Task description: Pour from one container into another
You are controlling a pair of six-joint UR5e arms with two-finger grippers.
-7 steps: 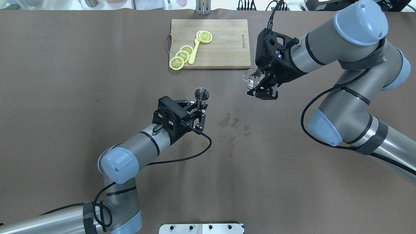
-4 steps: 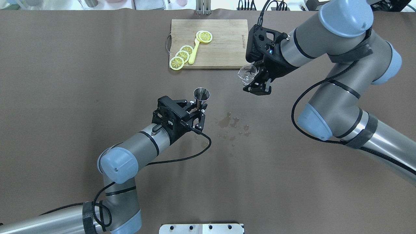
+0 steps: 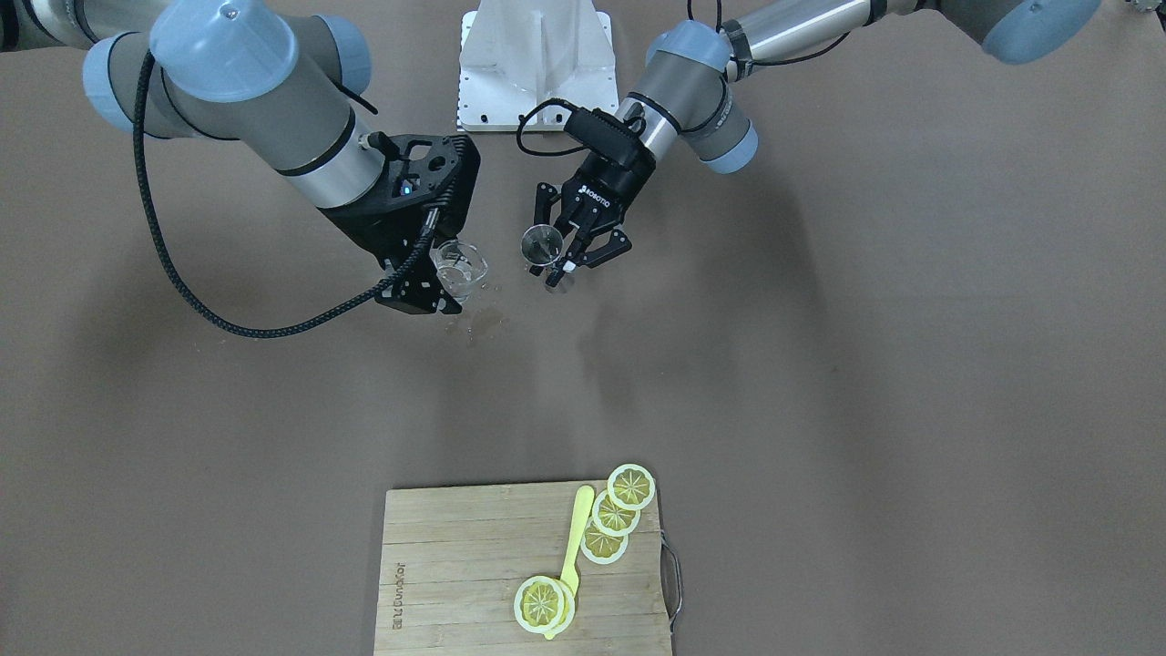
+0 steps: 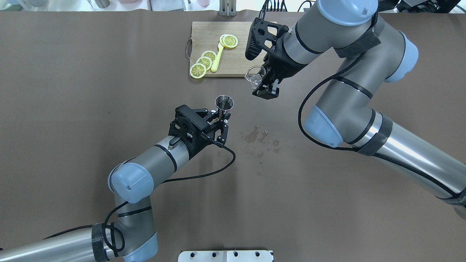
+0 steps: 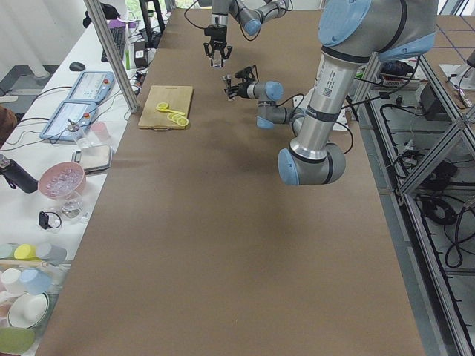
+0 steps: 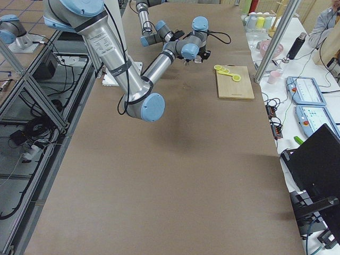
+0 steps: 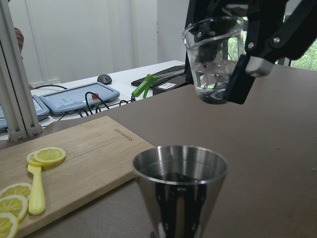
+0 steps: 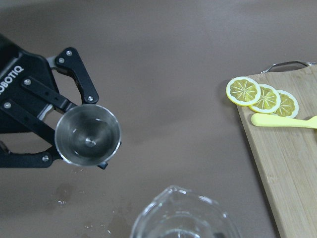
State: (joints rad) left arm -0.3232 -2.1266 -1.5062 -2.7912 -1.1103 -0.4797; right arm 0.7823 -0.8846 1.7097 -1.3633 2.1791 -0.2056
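Observation:
The clear glass cup (image 4: pixel 254 75) hangs in the air with my right gripper (image 4: pixel 261 83) shut on it, near the cutting board's front edge. It holds a little clear liquid (image 7: pixel 213 84). The steel hourglass jigger (image 4: pixel 224 103) stands upright off the table, my left gripper (image 4: pixel 222 118) shut on its waist. The cup (image 3: pixel 458 269) is beside the jigger (image 3: pixel 541 244) and apart from it. In the left wrist view the cup (image 7: pixel 214 59) floats above and behind the jigger (image 7: pixel 181 191). The right wrist view looks down into the jigger (image 8: pixel 87 135), with the cup's rim (image 8: pixel 183 218) at the bottom edge.
A wooden cutting board (image 4: pixel 255 54) at the far side carries lemon slices (image 4: pixel 204 62) and a yellow utensil (image 4: pixel 217 58). Spilled drops (image 4: pixel 259 140) wet the brown table to the right of the left gripper. A white mount plate (image 4: pixel 225 255) sits at the near edge.
My right arm has swung left and forward with the cup, closing the gap to the jigger. The left gripper has shifted slightly with the jigger.

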